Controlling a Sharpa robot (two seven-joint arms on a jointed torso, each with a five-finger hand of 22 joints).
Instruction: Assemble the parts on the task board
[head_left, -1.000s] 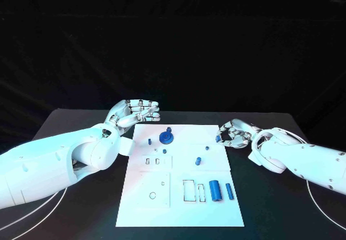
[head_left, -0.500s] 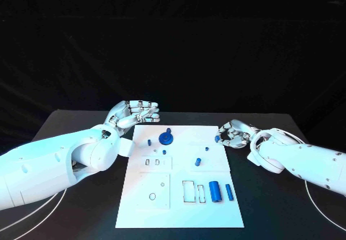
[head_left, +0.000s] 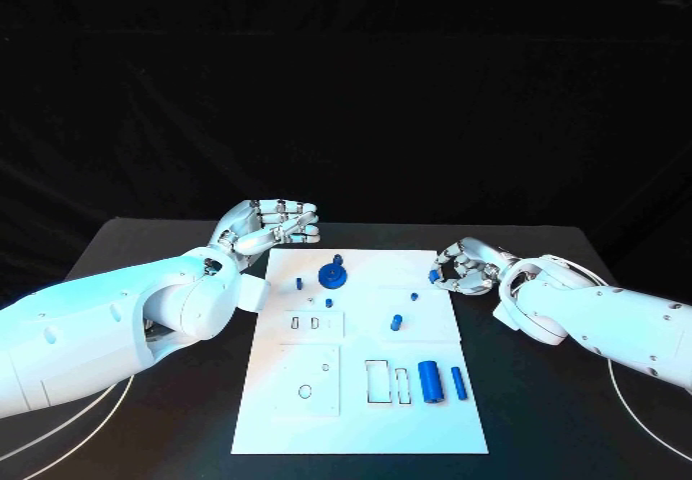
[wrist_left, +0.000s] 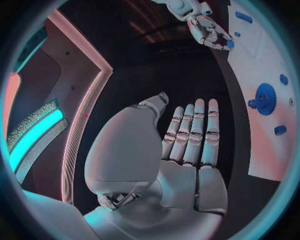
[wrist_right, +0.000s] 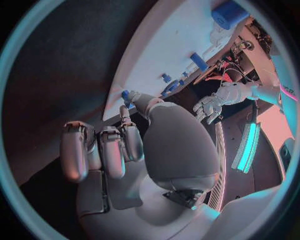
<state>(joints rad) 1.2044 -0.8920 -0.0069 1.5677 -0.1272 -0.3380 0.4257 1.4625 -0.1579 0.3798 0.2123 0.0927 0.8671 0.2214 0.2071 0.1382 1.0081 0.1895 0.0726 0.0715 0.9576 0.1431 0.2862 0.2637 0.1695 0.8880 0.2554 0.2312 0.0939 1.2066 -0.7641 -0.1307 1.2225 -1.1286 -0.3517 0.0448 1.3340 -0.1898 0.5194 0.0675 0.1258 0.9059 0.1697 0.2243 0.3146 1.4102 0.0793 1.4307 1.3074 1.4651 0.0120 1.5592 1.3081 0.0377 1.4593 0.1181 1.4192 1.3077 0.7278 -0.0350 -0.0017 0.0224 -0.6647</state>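
The white task board (head_left: 378, 425) lies mid-table. On it stand a blue gear (head_left: 332, 271) and small blue pegs (head_left: 397, 322). Two blue cylinders (head_left: 430, 377) lie near its right front. My right hand (head_left: 466, 268) hovers at the board's right edge and pinches a small blue part (head_left: 434, 276) between thumb and finger. That part shows at the thumb tip (wrist_right: 127, 95) in the right wrist view. My left hand (head_left: 268, 228) hangs off the board's far left corner, holding nothing. Its fingers (wrist_left: 190, 132) lie straight side by side in the left wrist view.
Black table surrounds the board on all sides. White cables (head_left: 87, 410) curve over the table at the near left and near right. Outlined slots (head_left: 378, 381) and a square plate (head_left: 309, 380) mark the board's near half.
My right hand has stayed in place with the small blue part in its pinch. The left hand has stayed where it was.
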